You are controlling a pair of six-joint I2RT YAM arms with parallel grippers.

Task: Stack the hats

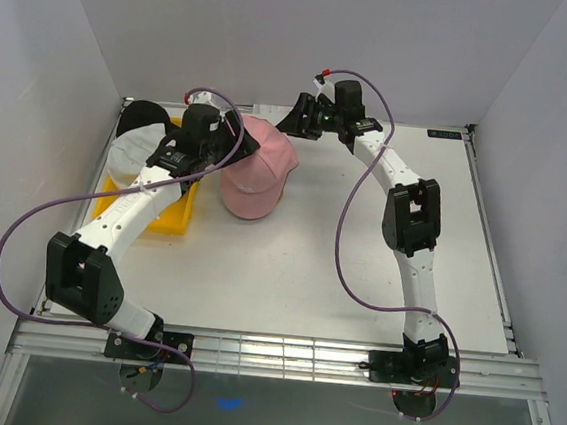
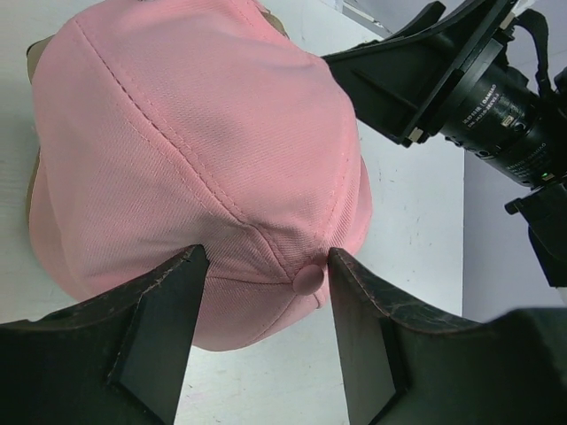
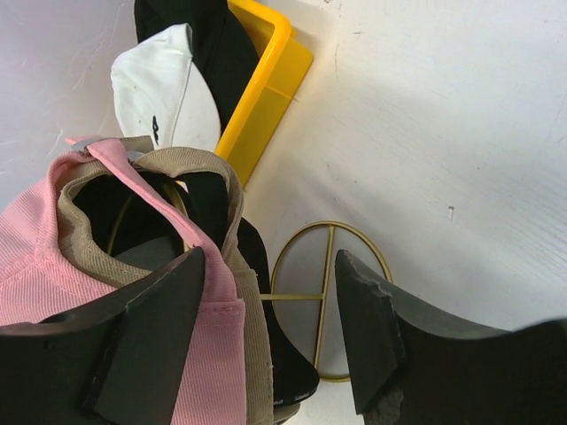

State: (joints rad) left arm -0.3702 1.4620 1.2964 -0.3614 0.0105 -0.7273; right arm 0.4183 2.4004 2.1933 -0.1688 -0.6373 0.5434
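- Noted pink fabric baseball cap (image 1: 257, 175) outermost on a nested pile at the rear middle of the white table (image 1: 309, 265), just right of the yellow rectangular plastic tray (image 1: 167, 219).
- Logged tan corduroy cap (image 3: 208, 173) directly under the pink one, its rim showing at the open back. Logged black cap (image 3: 283, 363) nested inside the tan, brim poking out below.
- Found left gripper (image 2: 266, 261) over the pink crown, fingers (image 2: 159, 345) spread wide, one on either side of the top button. Cannot tell whether the tips touch the fabric; no pinch seen.
- Found right gripper (image 3: 266, 266) at the far side of the pile, looking into the caps' back opening. Fingers spread apart, gripping nothing.
- Recorded gold wire ring (image 3: 330, 292) with cross bars low against the table, just beside the pile. Saw thin gold wire inside the hollow of the tan cap too.
- Recorded white cap (image 3: 159, 88) and second black cap (image 3: 213, 40) at the tray, apart from the pile. Exact seating in or over the rim unclear.
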